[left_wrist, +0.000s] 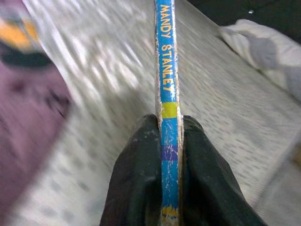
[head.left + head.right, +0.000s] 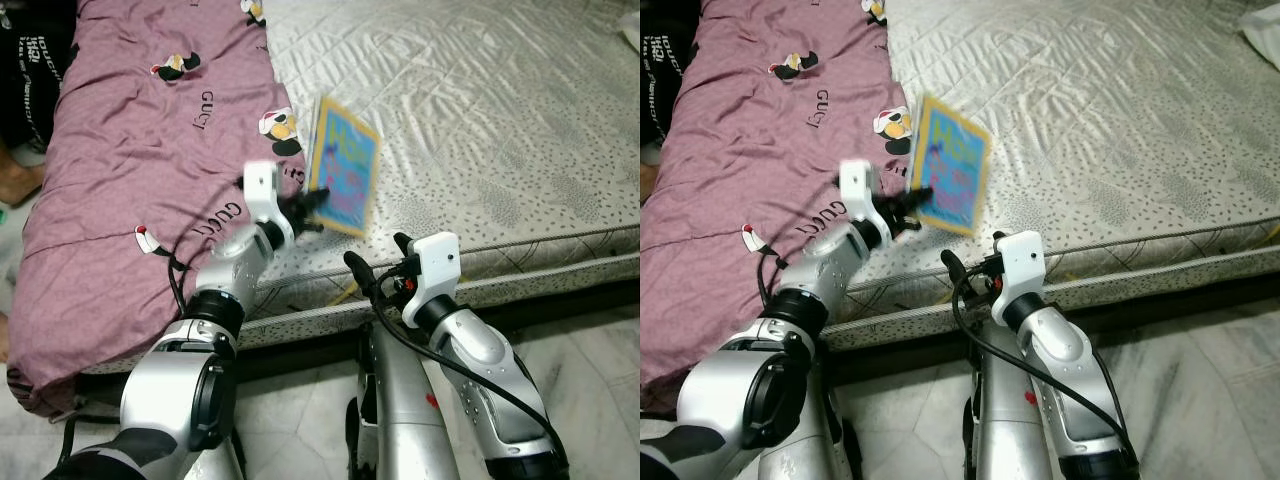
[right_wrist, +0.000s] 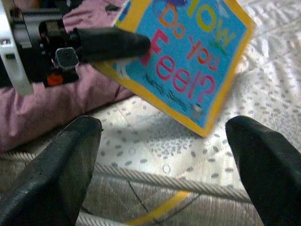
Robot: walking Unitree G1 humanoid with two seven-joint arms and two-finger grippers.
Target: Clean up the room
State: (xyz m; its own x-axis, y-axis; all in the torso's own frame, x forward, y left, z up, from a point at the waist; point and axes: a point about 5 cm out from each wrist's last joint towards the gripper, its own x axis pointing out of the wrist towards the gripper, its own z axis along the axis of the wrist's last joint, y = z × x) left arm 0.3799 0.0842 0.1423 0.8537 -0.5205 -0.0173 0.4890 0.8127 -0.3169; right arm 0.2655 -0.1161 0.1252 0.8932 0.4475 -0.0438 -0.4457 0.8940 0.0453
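Left gripper (image 2: 318, 203) clamps the thin blue, yellow-bordered board book (image 2: 343, 166) above the mattress (image 2: 480, 120); right gripper (image 3: 164, 155) gapes wide. Recommend maintaining firm spine grip.

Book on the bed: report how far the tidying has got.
Done: the left tool is shut on the spine of the book, which is tilted up off the mattress. In hand: carrying it, with the right tool open near the bed edge, below the book. Left: putting the book away; the purple quilt is rumpled on the bed, and white cloth lies further along.
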